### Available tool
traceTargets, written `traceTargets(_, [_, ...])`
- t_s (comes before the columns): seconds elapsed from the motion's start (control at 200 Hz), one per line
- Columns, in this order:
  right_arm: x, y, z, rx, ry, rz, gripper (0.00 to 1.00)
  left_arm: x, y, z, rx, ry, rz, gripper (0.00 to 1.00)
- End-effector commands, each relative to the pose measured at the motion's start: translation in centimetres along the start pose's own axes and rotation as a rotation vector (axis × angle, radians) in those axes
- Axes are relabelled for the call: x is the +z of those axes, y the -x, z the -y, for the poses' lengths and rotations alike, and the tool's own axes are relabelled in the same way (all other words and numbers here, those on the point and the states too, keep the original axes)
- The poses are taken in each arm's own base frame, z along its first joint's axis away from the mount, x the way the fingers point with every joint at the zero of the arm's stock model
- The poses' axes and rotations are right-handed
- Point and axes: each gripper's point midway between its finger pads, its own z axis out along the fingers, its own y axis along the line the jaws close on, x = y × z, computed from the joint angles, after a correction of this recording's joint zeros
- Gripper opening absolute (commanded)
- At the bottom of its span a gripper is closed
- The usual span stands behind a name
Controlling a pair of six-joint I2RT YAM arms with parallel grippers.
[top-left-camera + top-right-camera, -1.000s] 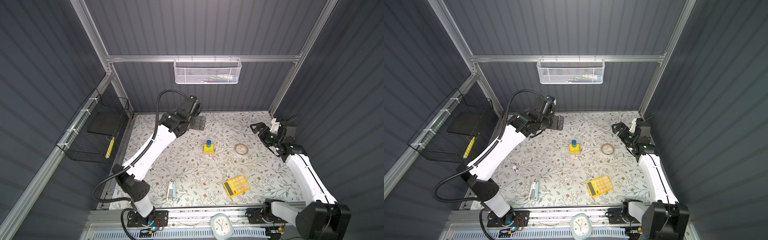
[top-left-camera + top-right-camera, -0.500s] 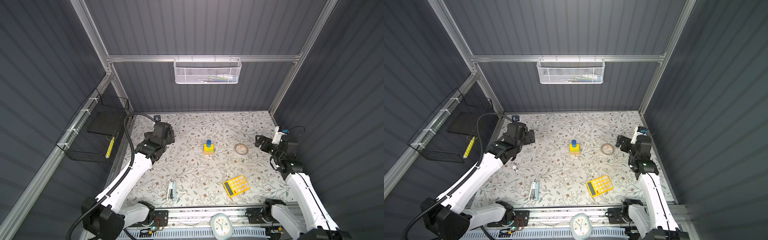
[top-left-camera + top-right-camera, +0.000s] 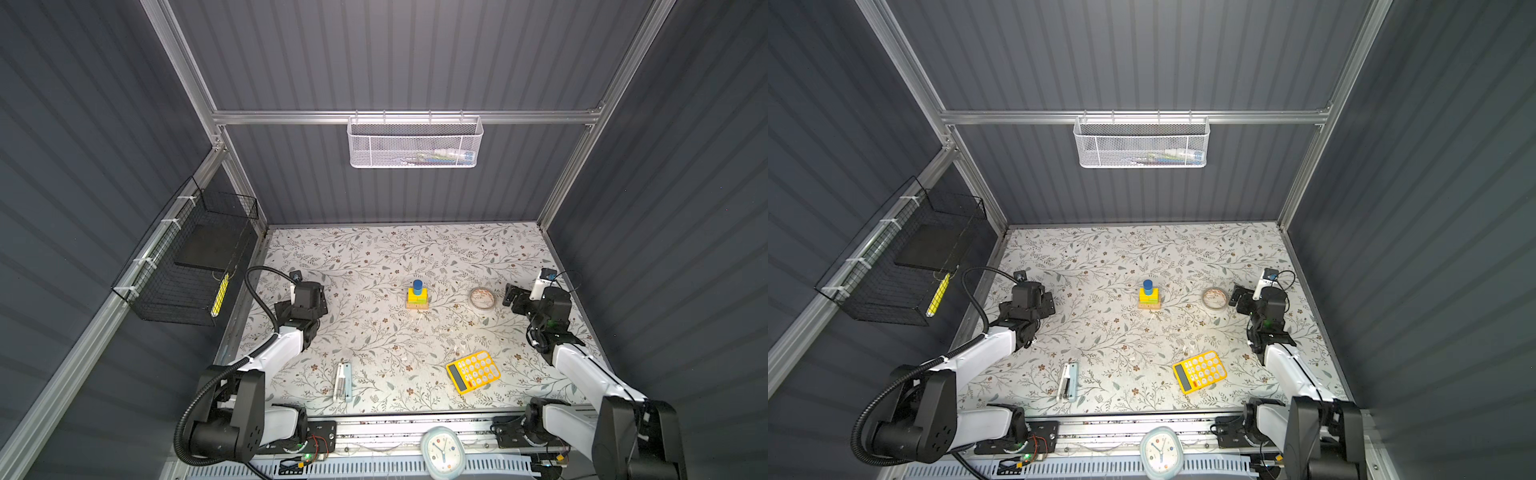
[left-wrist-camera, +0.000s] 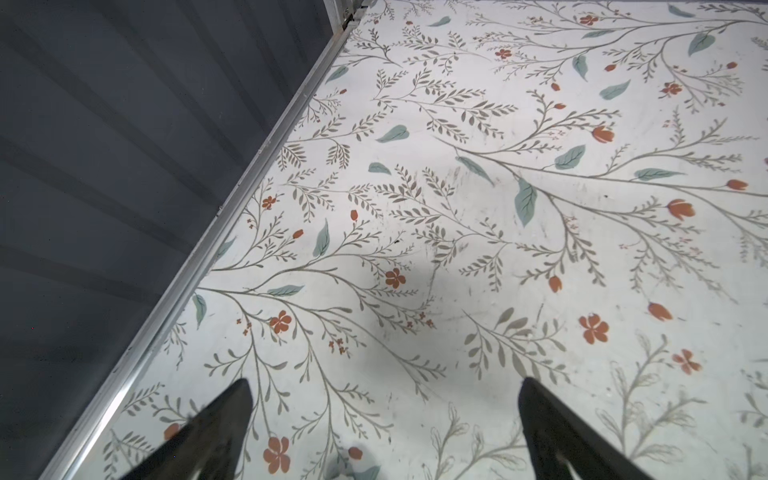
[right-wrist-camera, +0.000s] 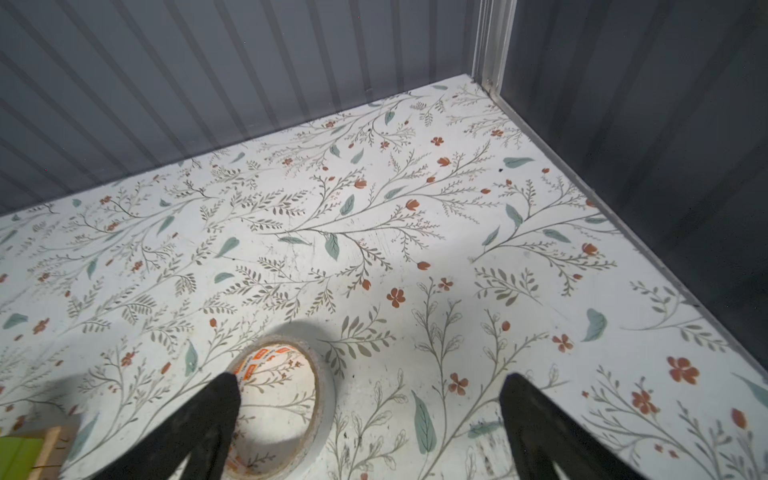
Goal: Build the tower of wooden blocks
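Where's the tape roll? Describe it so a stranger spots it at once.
Start at the floral table and go to its right side, near the open right gripper. The tape roll lies flat there, right of the wood block tower. It is the only clear ring, unlike the flat yellow calculator.

The tower (image 3: 417,296) stood in the middle of the table (image 3: 374,257), with the tape (image 3: 482,298) to its right, apart. Nearer the front, the calculator (image 3: 473,371) lay right of centre and the stapler (image 3: 343,381) left.
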Motion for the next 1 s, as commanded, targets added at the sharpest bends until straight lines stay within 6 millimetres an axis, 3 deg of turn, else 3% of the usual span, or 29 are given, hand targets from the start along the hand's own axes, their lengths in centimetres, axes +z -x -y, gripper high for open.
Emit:
traceTargets(0.0, [0.8,2.4,-0.5,-0.034,0.035,0.153,0.99,1.2,3.0,0.9,-0.037,-0.070,0.142,1.00])
traceTargets(0.245, [1.2,2.3,-1.1,-0.090,0.075,0.216,0.99,3.8,1.8,2.5,-0.021,-0.145,0.185,1.00])
traceTargets(0.355, [1.8,0.7,-1.2,-0.098,0.094,0.227,0.99,3.8,2.0,3.8,0.037,-0.215,0.191,1.00])
traceTargets(0.46, [1.5,0.6,-1.4,-0.106,0.106,0.229,0.99,3.7,2.4,4.1,0.054,-0.231,0.251,1.00])
traceTargets(0.53, [1.8,0.8,-1.0,-0.096,0.085,0.235,0.99,4.4,1.2,3.8,0.041,-0.215,0.275,1.00])
traceTargets(0.635, [2.2,0.8,-0.5,-0.083,0.057,0.212,0.99,4.8,0.4,5.3,0.090,-0.283,0.235,1.00])
traceTargets(0.99, [2.5,1.0,0.0,-0.065,0.025,0.206,0.99,5.5,0.7,5.0,0.077,-0.253,0.226,1.00])
